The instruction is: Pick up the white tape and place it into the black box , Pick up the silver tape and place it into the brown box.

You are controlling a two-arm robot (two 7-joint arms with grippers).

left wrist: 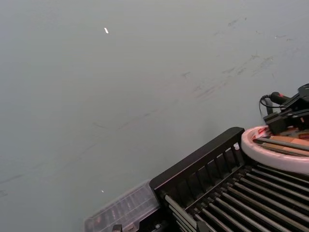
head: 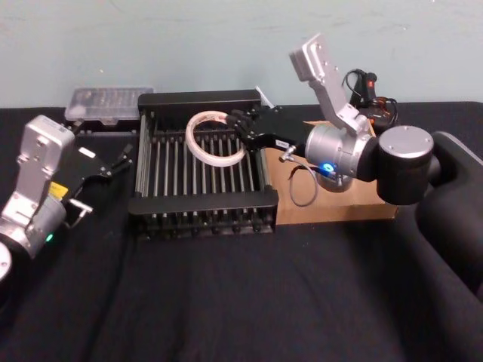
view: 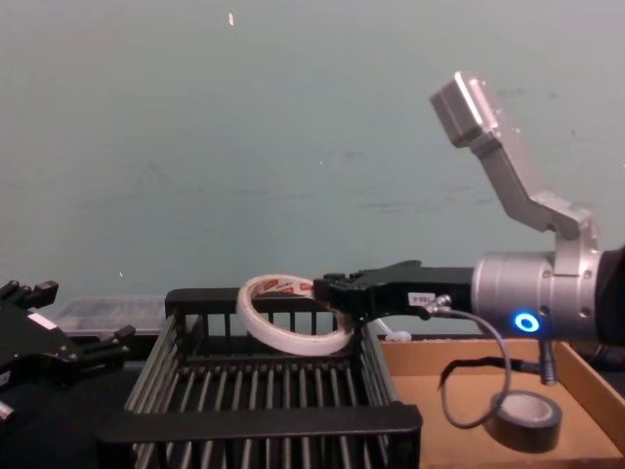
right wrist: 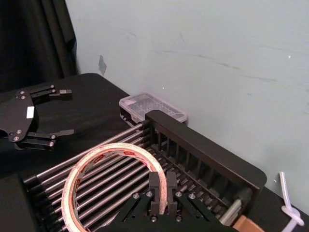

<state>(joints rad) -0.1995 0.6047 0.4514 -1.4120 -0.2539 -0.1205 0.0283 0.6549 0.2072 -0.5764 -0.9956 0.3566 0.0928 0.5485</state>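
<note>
R tool (head: 240,130) clamping white tape (head: 214,137) over black box (head: 202,162), L tool (head: 121,161) idle beside

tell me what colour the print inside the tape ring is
Red, on the white tape; clearest in the right wrist view.
</note>
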